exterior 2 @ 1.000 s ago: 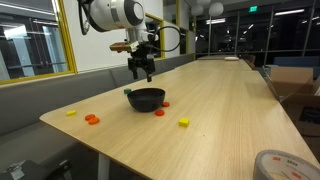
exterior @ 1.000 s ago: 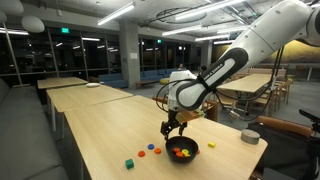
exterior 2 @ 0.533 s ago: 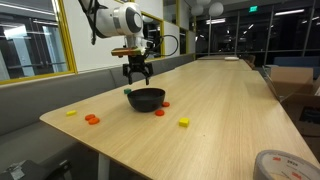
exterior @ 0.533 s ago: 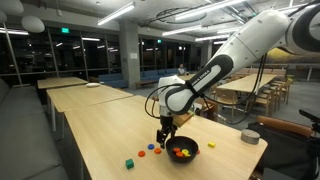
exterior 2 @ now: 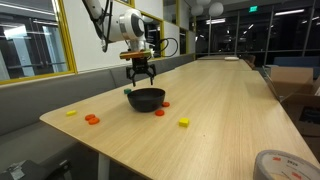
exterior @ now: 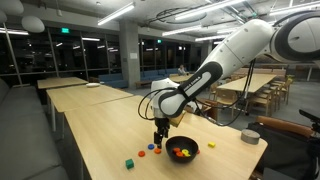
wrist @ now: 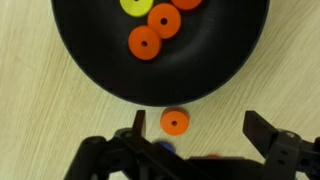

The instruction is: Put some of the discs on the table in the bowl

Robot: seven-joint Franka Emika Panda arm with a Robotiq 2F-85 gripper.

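Note:
The black bowl (wrist: 160,60) lies on the pale wood table (wrist: 260,80) and holds three orange discs (wrist: 145,43) and a yellow one (wrist: 135,6). In the wrist view my gripper (wrist: 198,130) is open and empty, low over the table just beside the bowl's rim. An orange disc (wrist: 175,122) lies between its fingers, nearer one finger (wrist: 135,125). A blue disc (wrist: 165,148) is partly hidden under the gripper body. In both exterior views the gripper (exterior: 160,135) (exterior 2: 139,72) hangs next to the bowl (exterior: 183,150) (exterior 2: 147,98). More discs (exterior 2: 92,120) lie on the table.
A small green cube (exterior: 129,162) lies near the table's front edge. A yellow piece (exterior 2: 184,122) and a red disc (exterior 2: 160,111) lie by the bowl. A tape roll (exterior 2: 280,165) sits at the table's end. Other tables stand further back.
My gripper has moved from over the bowl to the table beside it and come down lower. It stays open. The bowl and discs have not moved.

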